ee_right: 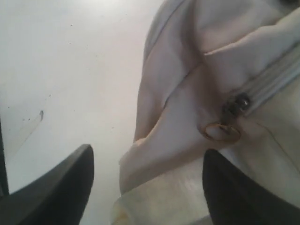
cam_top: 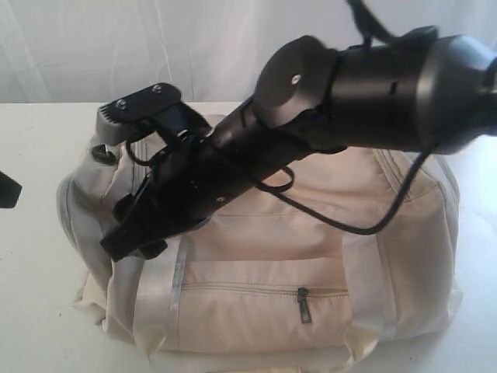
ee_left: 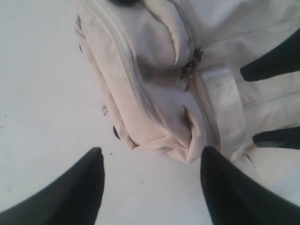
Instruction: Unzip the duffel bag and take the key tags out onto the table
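Observation:
The cream duffel bag point(cam_top: 311, 225) lies on the white table point(cam_top: 35, 295), its main zipper shut and its front pocket pull point(cam_top: 304, 305) hanging down. My right gripper point(cam_top: 133, 242) reaches across over the bag's left end. In the right wrist view it point(ee_right: 149, 150) is open, with bag fabric between the fingers and the dark zipper pull with a brass ring point(ee_right: 222, 130) just ahead. My left gripper point(ee_left: 151, 151) is open above bare table beside that bag end point(ee_left: 154, 108); the zipper pull point(ee_left: 191, 65) shows there too. The key tags are hidden.
The right arm point(cam_top: 373, 78) spans over the bag's top. The right gripper's black fingers point(ee_left: 274, 58) show at the edge of the left wrist view. A white curtain point(cam_top: 116, 47) hangs behind the table. My left gripper point(cam_top: 6, 189) peeks in at the far left edge.

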Controlling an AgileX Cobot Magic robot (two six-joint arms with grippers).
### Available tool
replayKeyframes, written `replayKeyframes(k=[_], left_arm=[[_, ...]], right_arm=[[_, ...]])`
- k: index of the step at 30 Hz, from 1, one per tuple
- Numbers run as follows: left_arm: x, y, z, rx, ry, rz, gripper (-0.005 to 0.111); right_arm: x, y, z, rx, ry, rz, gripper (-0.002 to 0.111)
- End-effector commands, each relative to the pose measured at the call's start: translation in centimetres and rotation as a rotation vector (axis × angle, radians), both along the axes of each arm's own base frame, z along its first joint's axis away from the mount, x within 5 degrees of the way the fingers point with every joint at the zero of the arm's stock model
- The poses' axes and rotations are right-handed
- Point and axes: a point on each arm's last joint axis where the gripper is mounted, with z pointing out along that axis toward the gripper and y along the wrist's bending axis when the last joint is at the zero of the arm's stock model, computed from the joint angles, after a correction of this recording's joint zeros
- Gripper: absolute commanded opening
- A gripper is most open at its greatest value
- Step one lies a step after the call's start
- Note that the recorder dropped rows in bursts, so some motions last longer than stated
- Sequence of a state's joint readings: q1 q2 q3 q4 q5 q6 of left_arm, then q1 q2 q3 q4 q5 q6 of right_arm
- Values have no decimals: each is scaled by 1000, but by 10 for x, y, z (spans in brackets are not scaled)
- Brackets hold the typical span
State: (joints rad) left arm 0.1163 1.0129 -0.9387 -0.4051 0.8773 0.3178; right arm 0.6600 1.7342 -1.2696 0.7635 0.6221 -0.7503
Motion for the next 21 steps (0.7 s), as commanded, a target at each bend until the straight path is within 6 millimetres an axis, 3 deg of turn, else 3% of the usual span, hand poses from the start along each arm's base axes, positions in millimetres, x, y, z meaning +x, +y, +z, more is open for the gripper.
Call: replayKeyframes(k=[1,7,14,21], left_arm=[[-6,1,-19,-2,9,38,63],[-5,2,-25,1,-6,56,63],[-5,2,-24,3,-21,62,63],[-5,2,-24,1,-25,64,63]], right_arm=[[15,16,-8,37,-33,-104,67],[28,20,-24,35,-23,-195,66],[29,12,-36,-67,43,-280,66],[31,20,-55,-64,83,-298,66]])
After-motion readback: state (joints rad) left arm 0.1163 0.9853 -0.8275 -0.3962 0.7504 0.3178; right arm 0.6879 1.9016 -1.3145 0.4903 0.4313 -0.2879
